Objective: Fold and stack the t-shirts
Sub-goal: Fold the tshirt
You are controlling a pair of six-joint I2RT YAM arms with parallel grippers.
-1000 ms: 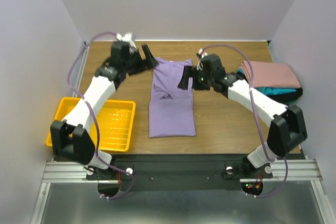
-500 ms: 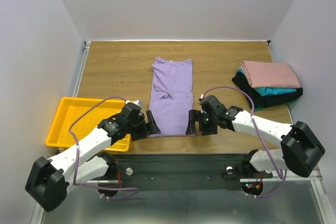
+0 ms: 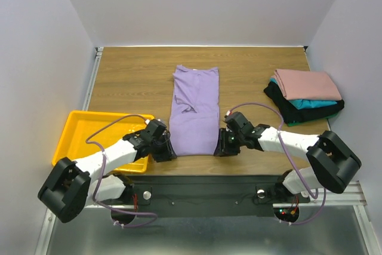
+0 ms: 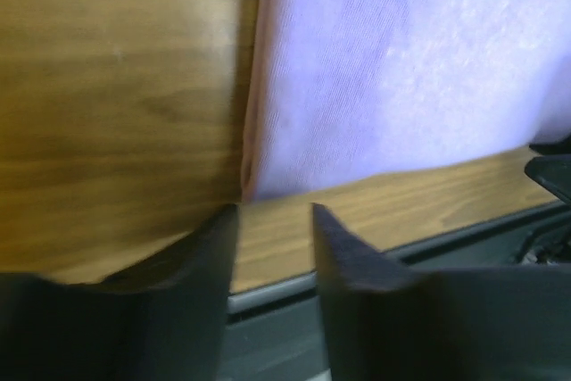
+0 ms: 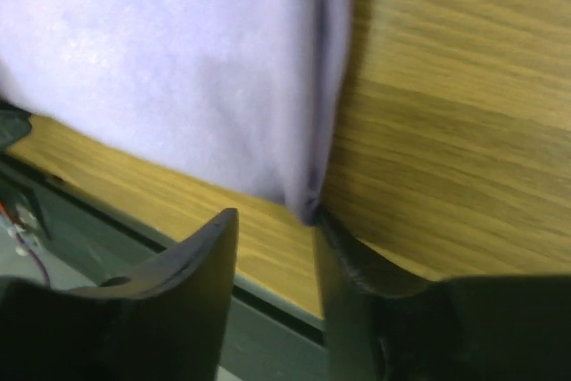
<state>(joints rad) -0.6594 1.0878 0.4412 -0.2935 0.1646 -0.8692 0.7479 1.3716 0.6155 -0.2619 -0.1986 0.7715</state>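
A lavender t-shirt point(image 3: 194, 111) lies flat mid-table, folded into a long strip with its collar end far and its hem near. My left gripper point(image 3: 165, 149) sits low at the hem's near left corner. In the left wrist view the left gripper point(image 4: 272, 211) is open a narrow gap over bare wood, with the shirt point(image 4: 393, 69) corner just ahead of its fingertips. My right gripper point(image 3: 222, 146) sits at the near right corner. The right gripper point(image 5: 275, 216) is narrowly open too, and the shirt point(image 5: 178, 60) corner touches its right fingertip. Folded pink point(image 3: 307, 83), teal point(image 3: 311, 104) and black point(image 3: 285, 104) t-shirts are stacked at the right.
A yellow tray point(image 3: 77, 129) sits at the near left, under the left arm. The table's near edge and a metal rail point(image 4: 277, 287) run just behind both grippers. Walls close in the left, far and right sides.
Both arms swung from the shirt's far collar end down to its near hem corners. Both pairs of jaws narrowed from wide open to a small gap.
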